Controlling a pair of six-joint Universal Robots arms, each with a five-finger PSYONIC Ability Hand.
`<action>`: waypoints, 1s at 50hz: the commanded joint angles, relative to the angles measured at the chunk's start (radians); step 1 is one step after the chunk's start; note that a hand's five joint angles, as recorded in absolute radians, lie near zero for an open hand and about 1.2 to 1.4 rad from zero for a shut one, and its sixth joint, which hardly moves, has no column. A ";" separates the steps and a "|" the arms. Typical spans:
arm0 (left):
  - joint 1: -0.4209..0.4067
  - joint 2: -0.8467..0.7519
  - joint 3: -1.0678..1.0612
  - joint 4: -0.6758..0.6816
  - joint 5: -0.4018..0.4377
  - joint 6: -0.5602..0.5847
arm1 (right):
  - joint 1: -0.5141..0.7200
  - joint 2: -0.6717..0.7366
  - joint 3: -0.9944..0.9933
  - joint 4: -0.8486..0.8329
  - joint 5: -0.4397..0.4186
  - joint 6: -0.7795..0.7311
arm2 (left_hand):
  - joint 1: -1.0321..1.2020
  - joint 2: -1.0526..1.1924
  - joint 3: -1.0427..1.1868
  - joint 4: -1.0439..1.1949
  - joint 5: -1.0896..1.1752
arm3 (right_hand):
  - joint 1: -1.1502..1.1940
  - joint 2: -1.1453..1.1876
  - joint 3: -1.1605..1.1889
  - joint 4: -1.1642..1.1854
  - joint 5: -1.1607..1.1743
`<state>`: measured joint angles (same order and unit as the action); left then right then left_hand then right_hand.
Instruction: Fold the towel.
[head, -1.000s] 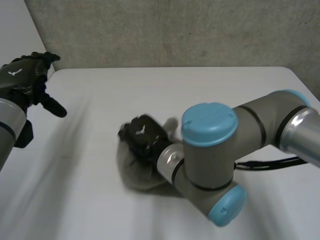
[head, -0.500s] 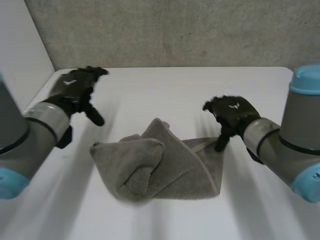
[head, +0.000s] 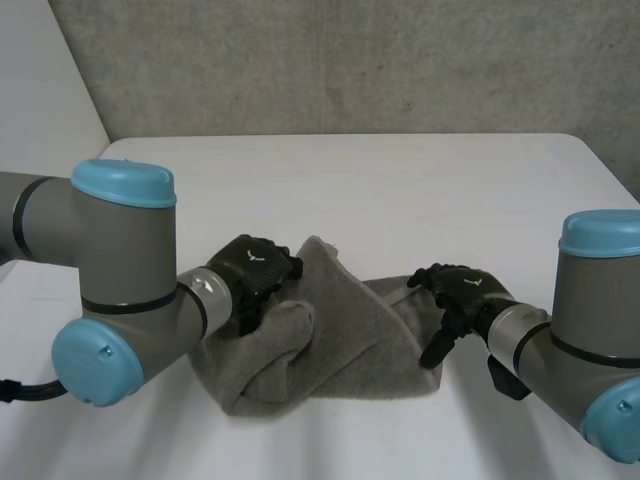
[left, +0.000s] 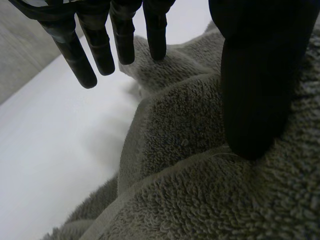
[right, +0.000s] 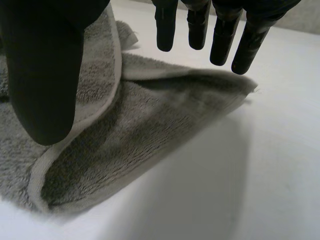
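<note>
A grey towel (head: 350, 330) lies bunched in loose folds in the middle of the white table (head: 420, 190). My left hand (head: 255, 272) rests over the towel's left side. In the left wrist view its fingers (left: 100, 47) are straight and spread above a fold of towel (left: 190, 170), thumb apart from them. My right hand (head: 458, 292) hovers at the towel's right edge. Seen from the right wrist, that hand (right: 45, 75) is open, with fingers (right: 220, 40) straight over a folded corner of the towel (right: 130, 135) and holding nothing.
A white wall panel (head: 40, 80) stands at the table's left, with a grey wall (head: 350, 60) behind the far edge. Bare tabletop (head: 420, 190) stretches beyond the towel. Both grey arms reach in from the near corners.
The right hand let go of the towel, opened and drew back to its right edge. The left hand came in from the far left and lowered onto the towel's left side.
</note>
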<state>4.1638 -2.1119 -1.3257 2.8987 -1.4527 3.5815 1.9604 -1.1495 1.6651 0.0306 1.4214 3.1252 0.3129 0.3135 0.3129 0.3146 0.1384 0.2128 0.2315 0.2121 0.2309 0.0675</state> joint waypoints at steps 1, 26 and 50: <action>0.006 0.049 -0.024 -0.024 -0.005 -0.007 | 0.023 0.040 -0.018 0.002 -0.004 0.000 | 0.135 0.135 0.135 0.134 0.135 | -0.038 -0.057 -0.038 -0.056 -0.068; 0.038 0.173 -0.194 -0.075 -0.011 0.017 | 0.124 0.151 -0.113 0.002 0.007 -0.002 | 0.135 0.135 0.135 0.134 0.135 | 0.230 0.212 0.231 0.212 0.201; 0.173 0.198 0.089 0.421 -0.044 0.065 | 0.121 0.042 -0.599 -0.265 0.134 -0.197 | 1.083 1.083 1.083 1.082 1.083 | 1.183 1.165 1.184 1.165 1.154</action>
<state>4.2987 -1.9213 -1.3829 3.0144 -1.4621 3.6627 2.0829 -1.0344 1.1821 -0.0308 1.4966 3.0241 1.1700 1.2137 1.2116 1.2129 1.0288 0.9341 1.1762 1.1795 1.1886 0.9568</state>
